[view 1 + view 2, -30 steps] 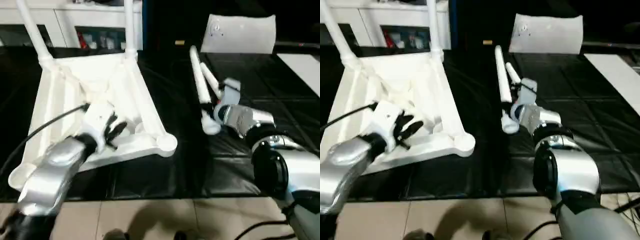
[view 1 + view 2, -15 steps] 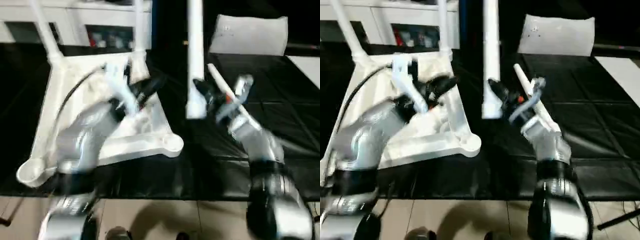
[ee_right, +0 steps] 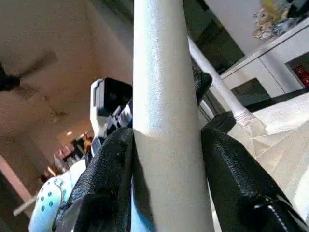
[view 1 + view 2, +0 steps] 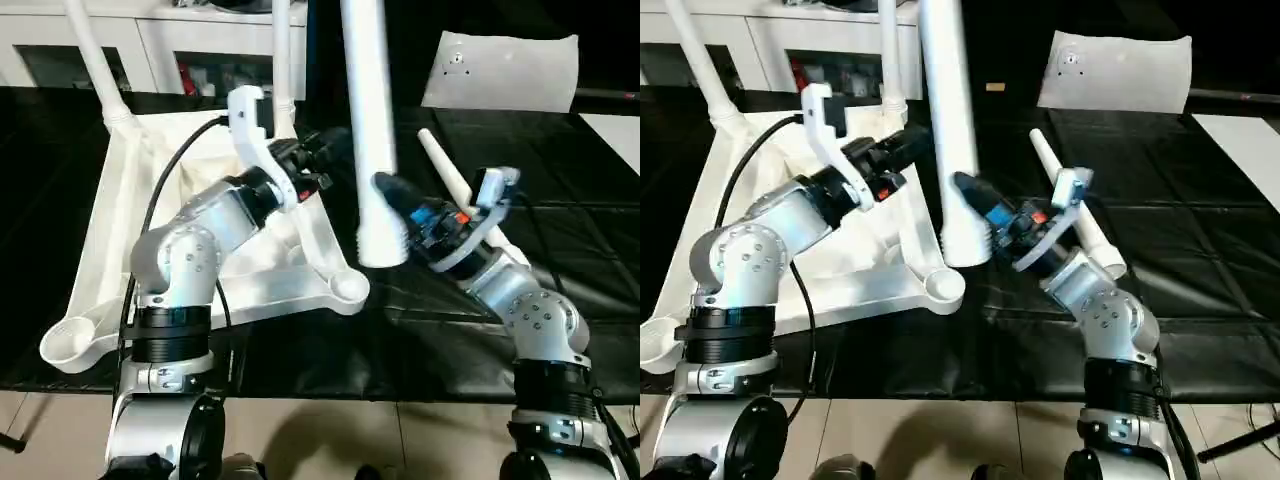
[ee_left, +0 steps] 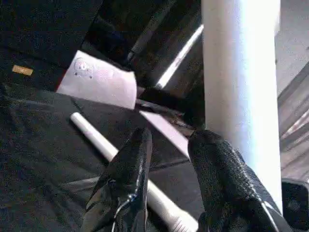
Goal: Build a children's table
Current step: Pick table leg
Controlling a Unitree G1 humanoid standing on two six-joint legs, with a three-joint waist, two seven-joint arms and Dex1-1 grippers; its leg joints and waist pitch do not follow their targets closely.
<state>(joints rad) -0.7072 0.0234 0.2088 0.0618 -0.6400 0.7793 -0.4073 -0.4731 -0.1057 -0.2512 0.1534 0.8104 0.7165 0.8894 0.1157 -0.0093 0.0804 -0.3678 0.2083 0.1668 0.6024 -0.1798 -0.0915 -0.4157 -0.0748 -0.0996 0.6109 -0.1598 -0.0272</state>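
Note:
The children's table top [image 4: 130,220] lies upside down on the black mat at the left, ribs up, with two legs [image 4: 92,60] standing in its far corner sockets. The near sockets [image 4: 346,288] hold nothing. My right gripper [image 4: 390,190] is shut on a third white leg [image 4: 368,120], held upright with its thick end [image 4: 381,245] well above the mat, right of the top's near corner. In the right wrist view the fingers [image 3: 108,169] press both sides of it. My left gripper [image 5: 169,137] is open, one finger beside that leg. A fourth leg [image 4: 447,172] lies on the mat.
A flat whitish bag [image 4: 500,70] lies at the back right and a white sheet [image 4: 620,125] at the right edge. White cabinets [image 4: 150,40] stand behind the table top. The mat ends at a tiled floor [image 4: 400,440] in front. A black cable [image 4: 165,190] runs along my left arm.
My right gripper has lifted a leg off the mat and stood it upright. My left gripper has risen from the table top and swung right, up to that leg.

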